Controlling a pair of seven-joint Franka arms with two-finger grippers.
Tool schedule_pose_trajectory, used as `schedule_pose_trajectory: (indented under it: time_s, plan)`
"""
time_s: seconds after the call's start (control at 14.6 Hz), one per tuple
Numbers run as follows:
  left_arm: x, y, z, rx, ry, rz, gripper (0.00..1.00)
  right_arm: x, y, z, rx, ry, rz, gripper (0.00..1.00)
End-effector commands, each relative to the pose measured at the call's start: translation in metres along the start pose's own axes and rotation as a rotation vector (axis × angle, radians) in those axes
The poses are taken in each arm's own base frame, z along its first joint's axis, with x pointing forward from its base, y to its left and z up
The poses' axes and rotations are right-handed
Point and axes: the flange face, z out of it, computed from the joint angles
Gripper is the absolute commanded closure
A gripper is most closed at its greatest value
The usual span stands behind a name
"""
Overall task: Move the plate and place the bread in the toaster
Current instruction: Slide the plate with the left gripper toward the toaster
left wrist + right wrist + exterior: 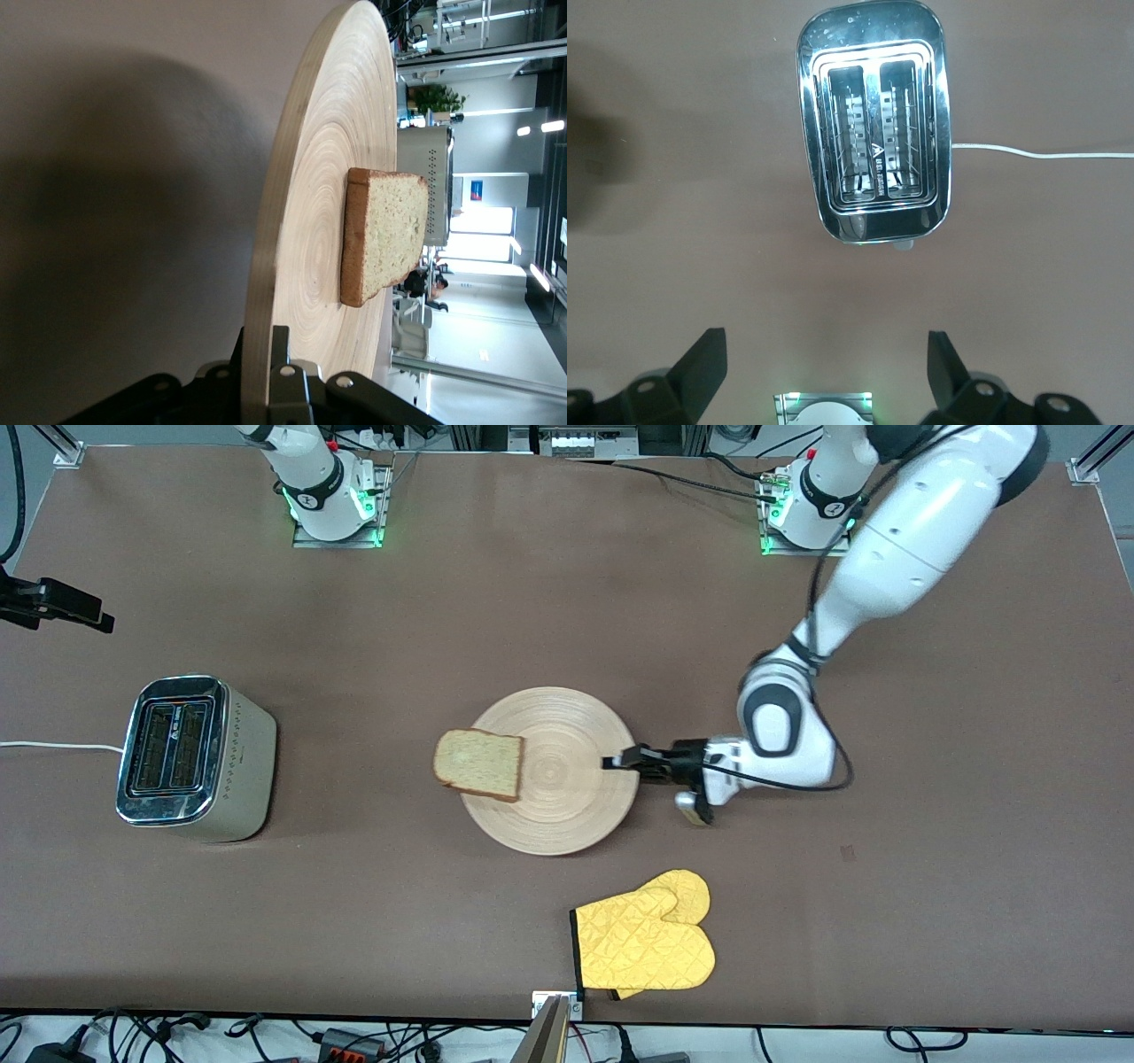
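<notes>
The round wooden plate (567,779) is held in the air over the middle of the table. My left gripper (613,762) is shut on the plate's rim (264,354) on the side toward the left arm's end. The bread (478,763) lies on the plate and overhangs the edge that faces the toaster (190,757); it also shows in the left wrist view (390,235). The two-slot toaster (875,124) stands toward the right arm's end. My right gripper (824,338) hangs open high over the table beside it.
A yellow oven mitt (647,943) lies nearer the front camera than the plate. The toaster's white cord (53,746) runs off toward the right arm's end of the table. My right gripper (53,602) juts in at that end.
</notes>
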Motion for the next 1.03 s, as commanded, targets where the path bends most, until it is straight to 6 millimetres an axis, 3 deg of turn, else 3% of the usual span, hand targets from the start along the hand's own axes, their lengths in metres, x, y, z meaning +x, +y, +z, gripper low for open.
schedule_pose_trajectory:
  time_s: [0.0,0.21,0.41,0.62,0.69,0.75,0.82,0.96]
  plan:
    - [-0.016,0.011,0.033,-0.025,0.033,-0.05,0.99,0.003,0.001,-0.001,-0.002,-0.008,-0.003,0.0]
    - [-0.029,0.009,0.055,0.01,0.036,-0.06,0.99,0.003,0.001,-0.006,-0.001,0.003,-0.002,0.0]
    - [-0.043,-0.006,0.073,0.02,0.005,-0.079,0.99,0.004,0.001,-0.005,-0.001,0.002,-0.001,0.0]
    - [-0.047,-0.009,0.078,0.011,0.008,-0.104,0.93,0.003,0.001,-0.006,-0.001,0.003,-0.001,0.0]
    - [-0.047,-0.012,0.077,0.013,0.012,-0.111,0.74,0.003,0.001,-0.006,-0.001,0.003,-0.001,0.0]
    - [-0.045,-0.013,0.074,0.014,0.014,-0.108,0.18,0.003,0.001,-0.006,-0.001,0.003,-0.001,0.0]
    - [-0.042,-0.012,0.07,0.016,0.019,-0.103,0.0,0.003,0.001,-0.006,-0.001,0.003,-0.001,0.0]
    - [-0.032,-0.011,0.054,0.015,0.04,-0.102,0.0,0.004,0.001,-0.005,-0.001,0.002,-0.001,0.0]
